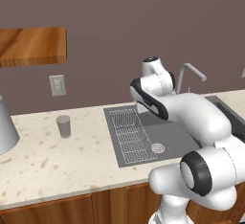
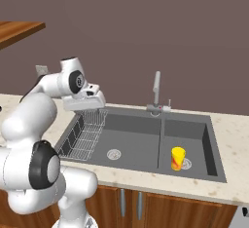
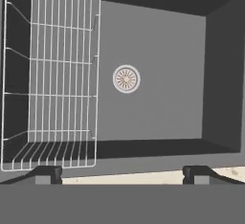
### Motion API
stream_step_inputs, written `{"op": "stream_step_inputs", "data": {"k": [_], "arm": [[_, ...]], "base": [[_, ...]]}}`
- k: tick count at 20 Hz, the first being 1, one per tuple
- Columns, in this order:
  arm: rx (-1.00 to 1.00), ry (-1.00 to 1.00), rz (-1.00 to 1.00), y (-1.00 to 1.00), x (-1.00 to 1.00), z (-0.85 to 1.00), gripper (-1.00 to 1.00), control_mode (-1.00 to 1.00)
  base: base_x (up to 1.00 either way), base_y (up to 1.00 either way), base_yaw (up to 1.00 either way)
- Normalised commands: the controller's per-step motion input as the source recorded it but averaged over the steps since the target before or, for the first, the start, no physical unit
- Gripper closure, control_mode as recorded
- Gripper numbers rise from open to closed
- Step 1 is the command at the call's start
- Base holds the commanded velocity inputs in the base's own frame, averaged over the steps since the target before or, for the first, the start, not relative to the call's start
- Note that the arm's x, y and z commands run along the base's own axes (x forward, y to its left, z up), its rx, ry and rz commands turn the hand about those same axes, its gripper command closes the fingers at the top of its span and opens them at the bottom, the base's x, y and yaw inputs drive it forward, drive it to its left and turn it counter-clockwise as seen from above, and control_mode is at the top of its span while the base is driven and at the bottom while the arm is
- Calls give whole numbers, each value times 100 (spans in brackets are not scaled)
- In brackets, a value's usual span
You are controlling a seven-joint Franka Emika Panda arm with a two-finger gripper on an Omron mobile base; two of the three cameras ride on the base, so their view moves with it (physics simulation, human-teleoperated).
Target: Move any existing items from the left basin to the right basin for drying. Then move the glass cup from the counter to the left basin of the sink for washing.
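Note:
The yellow item with a red-orange band (image 2: 178, 158) stands upright in the narrower right basin (image 2: 192, 132), beside its drain. The wider left basin (image 2: 136, 142) holds a wire rack (image 2: 87, 133) and a round drain (image 3: 126, 79), with nothing else in it. The grey glass cup (image 1: 63, 126) stands upright on the beige counter (image 1: 48, 158), left of the sink. My gripper (image 3: 123, 175) hovers over the left basin's near rim, pointing down into it. It is open, with its fingertips (image 3: 48, 173) far apart and nothing between them. In the right base view the gripper (image 2: 88, 106) hangs above the rack.
A large grey cone-shaped object (image 1: 5, 127) stands at the counter's far left. The curved faucet (image 2: 156, 93) rises behind the divider between the basins. A wooden shelf (image 1: 31, 46) and a wall outlet (image 1: 57, 84) are on the wall above the counter.

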Motion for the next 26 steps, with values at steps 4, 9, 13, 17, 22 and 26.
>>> {"op": "stream_step_inputs", "data": {"k": [4,9,13,17,22,26], "arm": [[0,0,4,57,0,7,-100,-100],[0,0,5,59,0,9,-100,-100],[0,0,5,58,0,9,-100,-100],[0,0,4,59,0,7,-100,-100],[0,0,4,57,0,2,-100,-100],[0,0,6,40,-11,0,-100,-100]], "base": [[0,0,0],[0,0,0],[0,0,0],[0,0,0],[0,0,0],[0,0,0]]}}
